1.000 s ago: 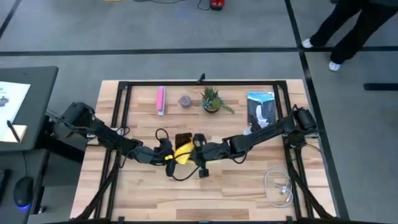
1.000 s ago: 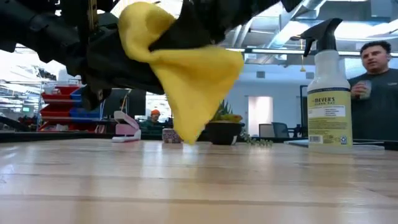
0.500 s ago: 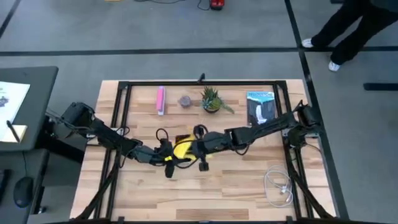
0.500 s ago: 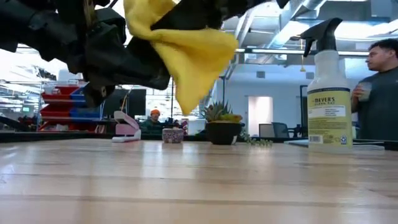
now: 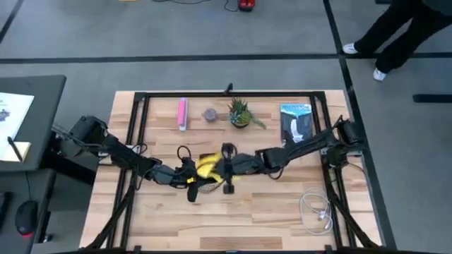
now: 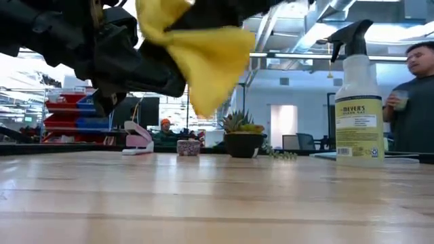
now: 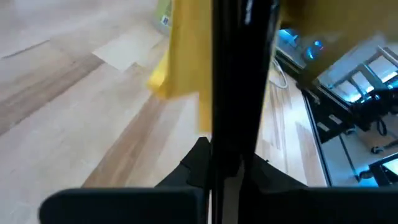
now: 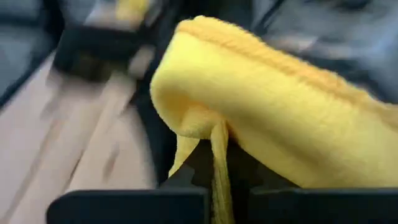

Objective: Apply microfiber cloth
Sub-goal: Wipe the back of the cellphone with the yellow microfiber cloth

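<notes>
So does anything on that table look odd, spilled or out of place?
Nothing spilled or knocked over. The one unusual sight is the yellow cloth, bunched up and hanging in the air above the table where the two arms meet, not lying flat. The spray bottle and potted plant stand upright.

Bunched yellow microfiber cloth (image 5: 206, 166), held aloft

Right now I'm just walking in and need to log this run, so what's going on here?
Both arms meet over the middle of the table. The right gripper is shut on the microfiber cloth, holding it bunched in the air, clear of the wood. The left gripper is shut on a thin black phone, held edge-on right beside the cloth. A spray bottle stands unused.
</notes>
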